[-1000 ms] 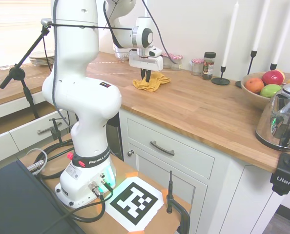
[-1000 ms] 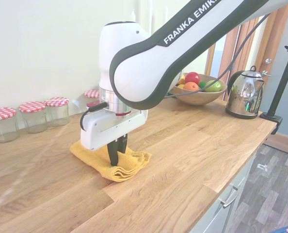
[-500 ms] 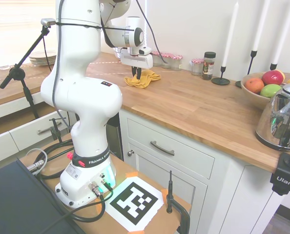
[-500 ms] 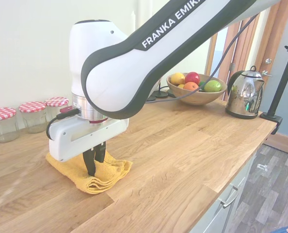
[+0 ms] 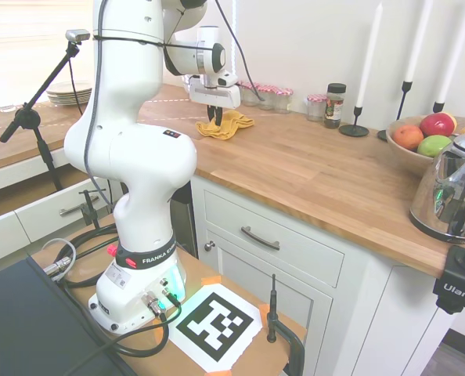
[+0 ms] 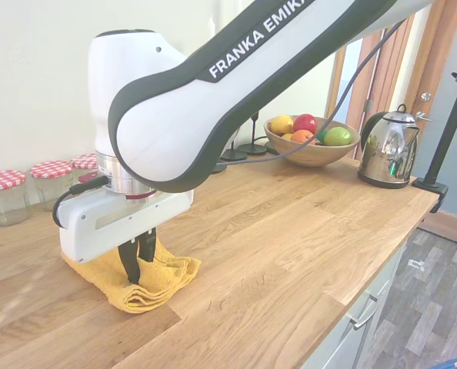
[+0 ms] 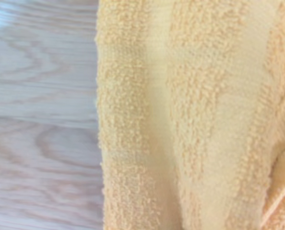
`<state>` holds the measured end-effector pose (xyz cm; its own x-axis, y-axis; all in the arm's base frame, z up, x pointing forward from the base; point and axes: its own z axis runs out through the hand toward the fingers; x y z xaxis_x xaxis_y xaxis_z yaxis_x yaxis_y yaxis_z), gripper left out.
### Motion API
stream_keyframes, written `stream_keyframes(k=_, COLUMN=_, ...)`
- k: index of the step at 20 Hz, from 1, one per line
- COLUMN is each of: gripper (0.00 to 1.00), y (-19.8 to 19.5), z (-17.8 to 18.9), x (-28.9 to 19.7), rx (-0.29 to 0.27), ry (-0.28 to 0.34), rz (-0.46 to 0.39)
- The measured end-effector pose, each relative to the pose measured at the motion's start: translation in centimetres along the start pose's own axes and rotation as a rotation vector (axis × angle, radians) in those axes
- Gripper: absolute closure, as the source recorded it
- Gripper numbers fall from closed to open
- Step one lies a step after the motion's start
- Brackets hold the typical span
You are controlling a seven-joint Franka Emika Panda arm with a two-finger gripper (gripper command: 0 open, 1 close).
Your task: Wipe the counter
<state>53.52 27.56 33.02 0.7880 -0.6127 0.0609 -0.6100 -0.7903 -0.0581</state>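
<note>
A folded yellow cloth [image 6: 155, 283] lies on the brown wooden counter [image 6: 290, 231]. My gripper [image 6: 136, 260] points straight down with its black fingers shut on the cloth and presses it onto the wood. The first exterior view shows the same cloth [image 5: 226, 123] under the gripper [image 5: 214, 117], far along the counter [image 5: 334, 180] near the jars. Yellow terry cloth [image 7: 190, 120] fills most of the wrist view, with bare wood [image 7: 41, 120] beside it.
Glass jars with red checked lids [image 6: 55, 183] line the wall behind the cloth. A fruit bowl [image 6: 309, 142], candlesticks [image 5: 355, 117], a spice jar [image 5: 335, 104] and a steel kettle [image 6: 388, 146] stand toward the counter's other end. Plates [image 5: 68, 95] sit beyond the arm.
My gripper has slid the cloth along the counter toward the jars and away from the fruit bowl, still shut on it; the slide is slower over the last half second.
</note>
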Motion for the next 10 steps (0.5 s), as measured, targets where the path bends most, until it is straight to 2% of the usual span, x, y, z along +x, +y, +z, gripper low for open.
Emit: stream_keyframes(k=10, gripper=0.0, y=-0.34, z=0.05, x=-0.64, rx=0.001, ry=-0.003, rz=0.001)
